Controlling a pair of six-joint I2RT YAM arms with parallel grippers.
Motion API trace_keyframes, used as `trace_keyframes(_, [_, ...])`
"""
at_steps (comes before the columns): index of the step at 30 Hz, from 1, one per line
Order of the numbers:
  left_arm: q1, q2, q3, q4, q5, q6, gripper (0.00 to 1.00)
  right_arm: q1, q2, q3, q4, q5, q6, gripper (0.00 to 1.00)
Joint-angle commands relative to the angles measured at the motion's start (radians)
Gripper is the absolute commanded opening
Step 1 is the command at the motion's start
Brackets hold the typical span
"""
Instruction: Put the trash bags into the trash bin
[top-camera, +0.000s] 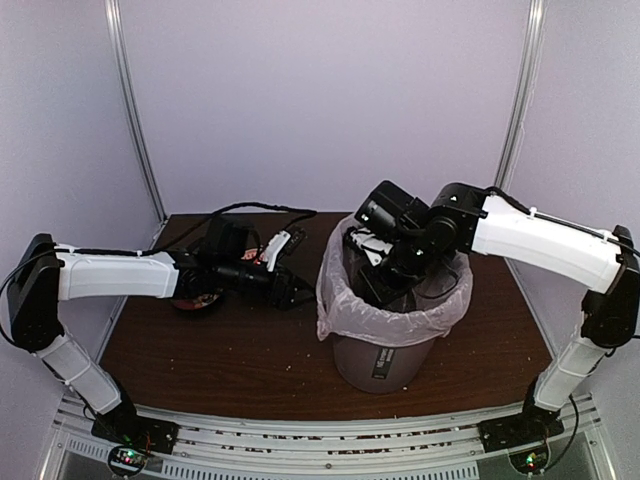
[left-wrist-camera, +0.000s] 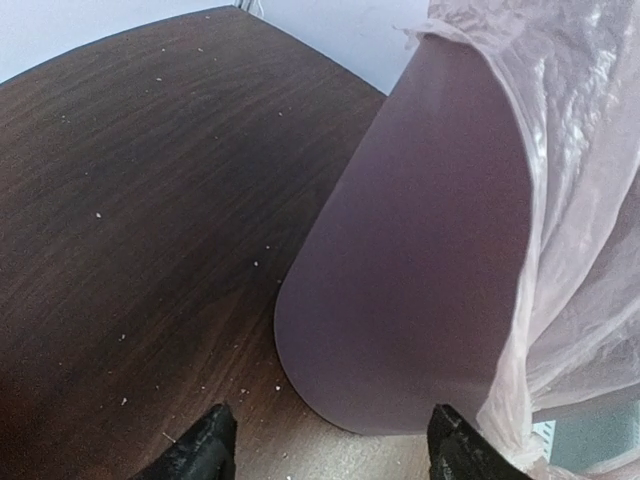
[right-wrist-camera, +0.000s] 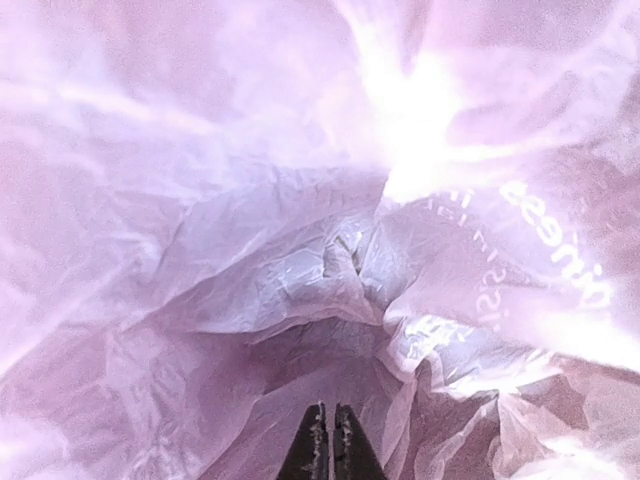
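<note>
While I monitor remotely: one trash bin (top-camera: 385, 362), one trash bag (top-camera: 345, 300), two arms.
Top view: I count a single trash bin upright on the table (top-camera: 250, 360), with the one trash bag lining it and folded out over the rim; the right arm reaches down inside. Left wrist view: the left gripper (left-wrist-camera: 335, 445) has its fingers apart, raised beside the bag's folded-over edge, clamping nothing. Right wrist view: the right gripper (right-wrist-camera: 329, 415) has its fingers pressed together inside the bag, nothing visibly pinched.

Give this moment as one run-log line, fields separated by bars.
bag: translucent pinkish plastic bag draped over rim of mauve round plastic bin | right gripper: shut, inside bag | left gripper: open, beside bin
</note>
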Motion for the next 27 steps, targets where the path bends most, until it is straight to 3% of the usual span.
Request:
trace_keyframes(1, [-0.004,-0.018,0.007,-0.009,-0.046,0.034,0.67,0.004,-0.021,0.017,-0.044,0.013,0.0,0.03])
trace_keyframes(7, [-0.004,-0.058,-0.013,-0.031,-0.086,0.046,0.66,0.005,-0.047,0.024,-0.076,-0.016,-0.009,0.04])
trace_keyframes(12, [-0.004,-0.071,-0.025,-0.027,-0.106,0.041,0.64,0.004,-0.089,-0.108,-0.031,-0.072,-0.004,0.03])
trace_keyframes(16, [-0.002,-0.113,-0.03,-0.034,-0.133,0.034,0.64,0.006,-0.127,-0.119,-0.021,-0.096,0.0,0.03])
trace_keyframes(21, [-0.004,-0.186,-0.028,0.013,-0.044,0.01,0.69,0.007,-0.172,-0.083,-0.018,-0.107,-0.017,0.02])
trace_keyframes(27, [-0.042,-0.132,0.041,0.004,0.011,0.032,0.7,0.007,-0.197,-0.01,-0.015,-0.119,-0.002,0.01])
